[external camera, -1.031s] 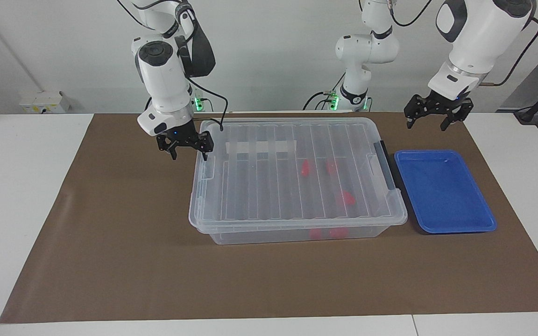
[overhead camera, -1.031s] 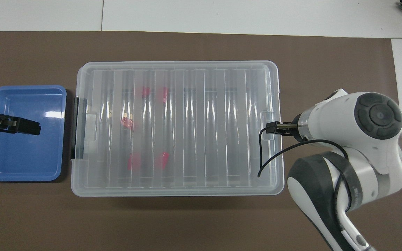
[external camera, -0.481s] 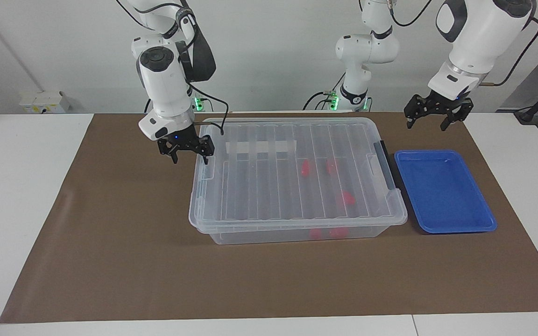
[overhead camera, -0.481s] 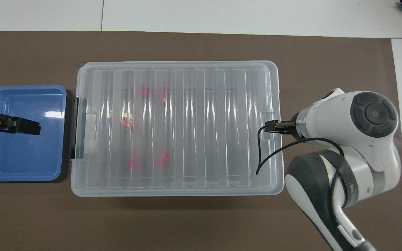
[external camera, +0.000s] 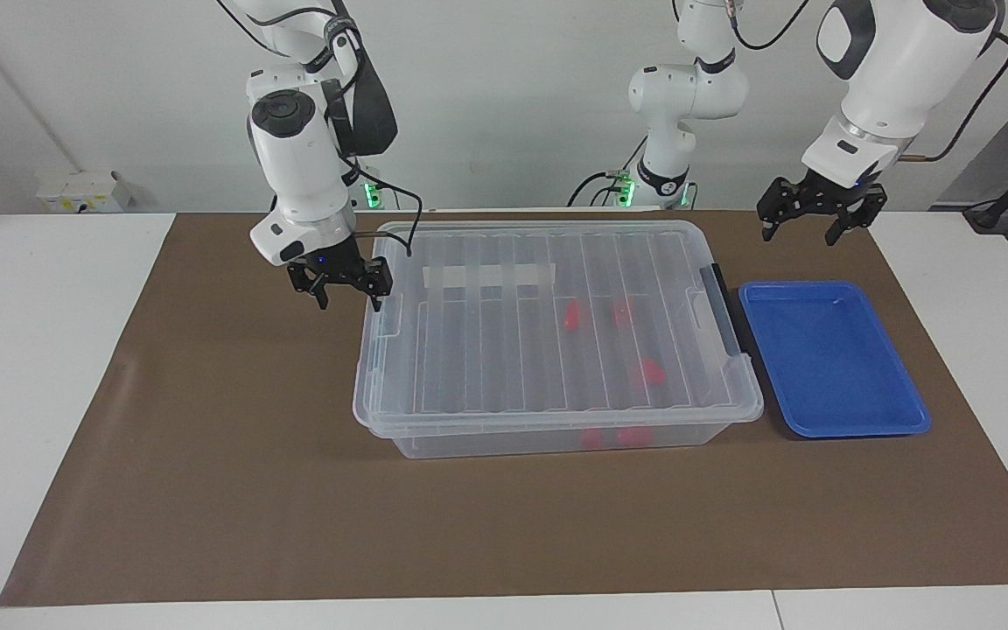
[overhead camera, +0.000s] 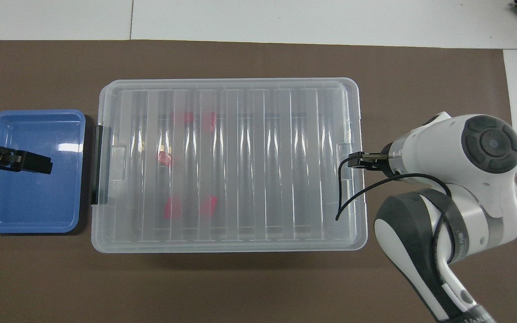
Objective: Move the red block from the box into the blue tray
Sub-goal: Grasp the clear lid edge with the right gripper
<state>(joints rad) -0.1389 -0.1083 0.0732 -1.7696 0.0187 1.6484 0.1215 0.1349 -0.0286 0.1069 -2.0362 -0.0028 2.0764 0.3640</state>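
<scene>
The box (external camera: 539,332) is a clear bin with its ribbed lid on, in the middle of the brown mat (external camera: 206,455); it also shows in the overhead view (overhead camera: 240,166). Several red blocks lie inside, one (external camera: 572,317) under the lid; they also show from above (overhead camera: 165,158). The blue tray (external camera: 832,359) lies empty beside the box's dark grey handle (external camera: 725,311). My right gripper (external camera: 348,296) is open at the box's end toward the right arm, one finger at the lid's end tab. My left gripper (external camera: 800,229) is open, held over the blue tray (overhead camera: 29,202), and waits.
A white strip label (external camera: 486,277) is on the box's side nearer the robots. The right arm's black cable (overhead camera: 343,193) hangs over the lid's corner. The mat lies on a white table (external camera: 31,350).
My right gripper has shifted a little away from the box's end, toward the right arm's end of the table. The lid's edge there looks slightly shifted with it. The left arm has not moved.
</scene>
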